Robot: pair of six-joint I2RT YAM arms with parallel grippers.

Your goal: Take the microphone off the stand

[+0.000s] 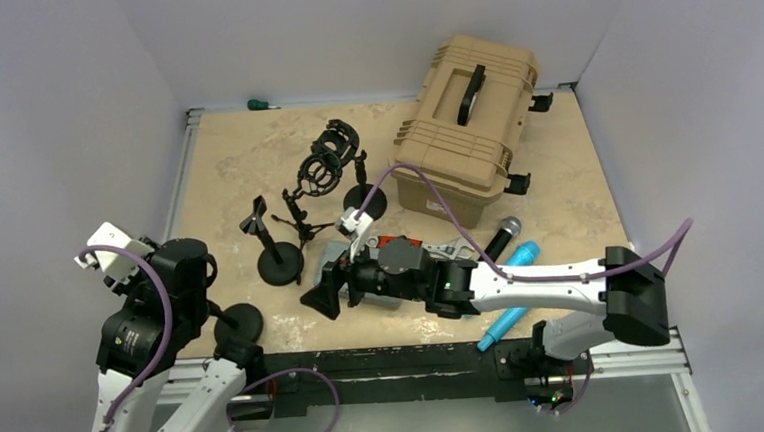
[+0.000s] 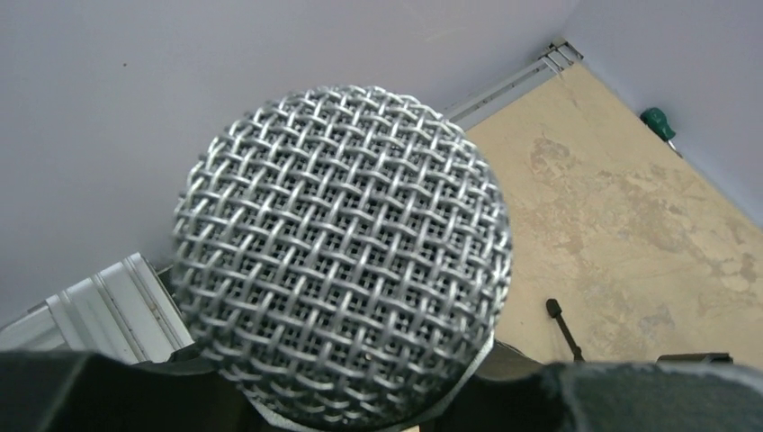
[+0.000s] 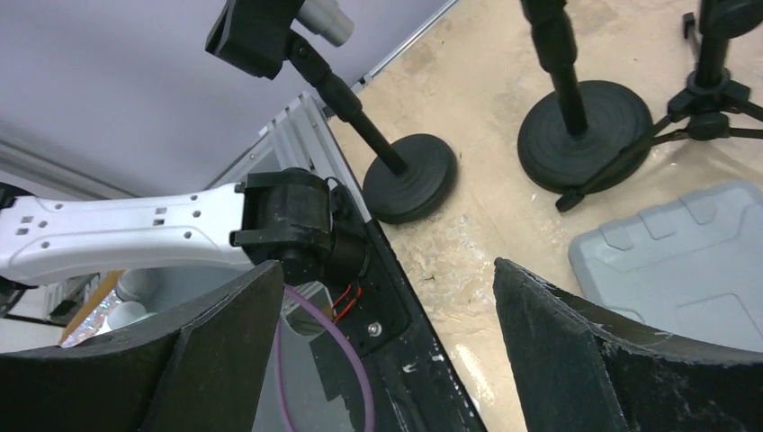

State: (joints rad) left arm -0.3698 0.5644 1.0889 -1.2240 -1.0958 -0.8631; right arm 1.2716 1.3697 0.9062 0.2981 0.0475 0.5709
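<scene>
A microphone with a silver mesh head [image 2: 342, 256] fills the left wrist view, sitting between my left gripper's dark fingers [image 2: 81, 391]. My left gripper [image 1: 189, 268] is shut on it, above the stand with the round black base [image 1: 237, 323]. In the right wrist view that stand [image 3: 409, 175] leans up to its black clip [image 3: 256, 36], with a grey end [image 3: 324, 18] poking out of it. My right gripper [image 3: 387, 342] is open and empty, high over the table's near edge, to the right of the stand [image 1: 328, 294].
A second round-base stand [image 1: 278, 257], a tripod with a shock mount [image 1: 327, 169] and a third base [image 1: 365, 202] stand mid-table. A grey box [image 1: 401, 265] lies under my right arm. A tan case [image 1: 467, 121], a black microphone [image 1: 500, 237] and a blue one [image 1: 512, 308] lie right.
</scene>
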